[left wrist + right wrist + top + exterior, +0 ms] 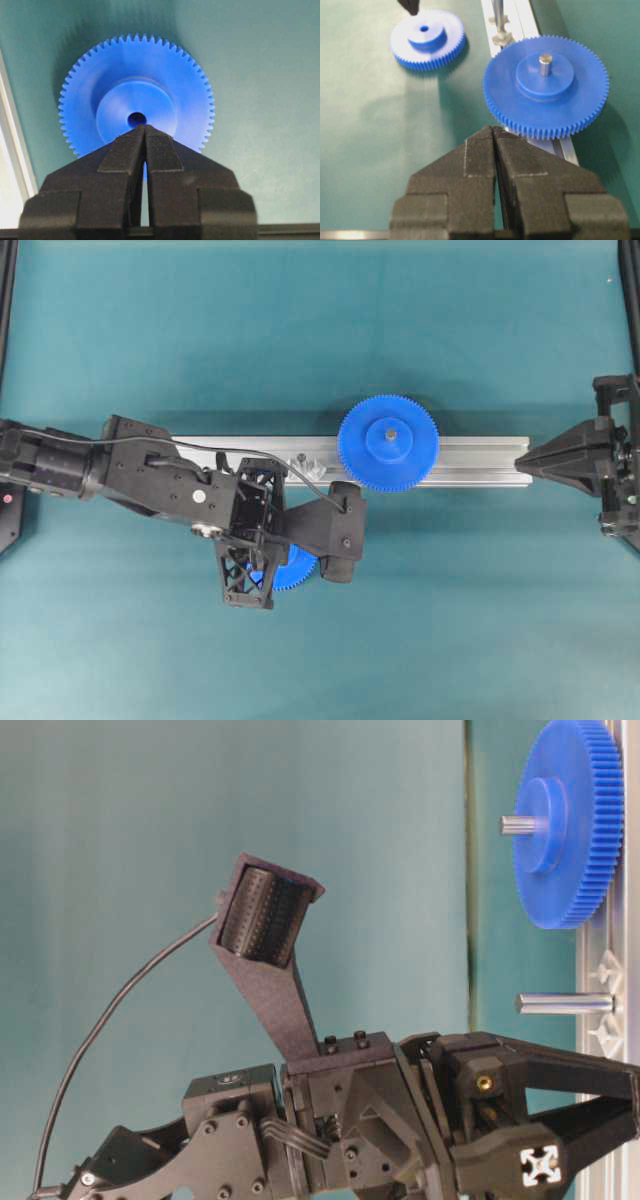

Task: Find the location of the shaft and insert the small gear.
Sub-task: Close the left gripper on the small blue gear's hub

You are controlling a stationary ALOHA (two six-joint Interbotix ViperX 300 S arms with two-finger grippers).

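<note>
The left gripper (145, 131) sits nearest, its fingers pressed together on nothing, tips just short of the small gear (136, 115), which lies flat on the green worktop (450, 620), at about seven o'clock from the large gear (388, 442). The free shaft (565, 1004) stands on the aluminium rail (470, 462), at nine o'clock from that gear. I'd judge this the approach: the fingers must open before gripping. The right gripper (494, 131) is also closed and empty.
</note>
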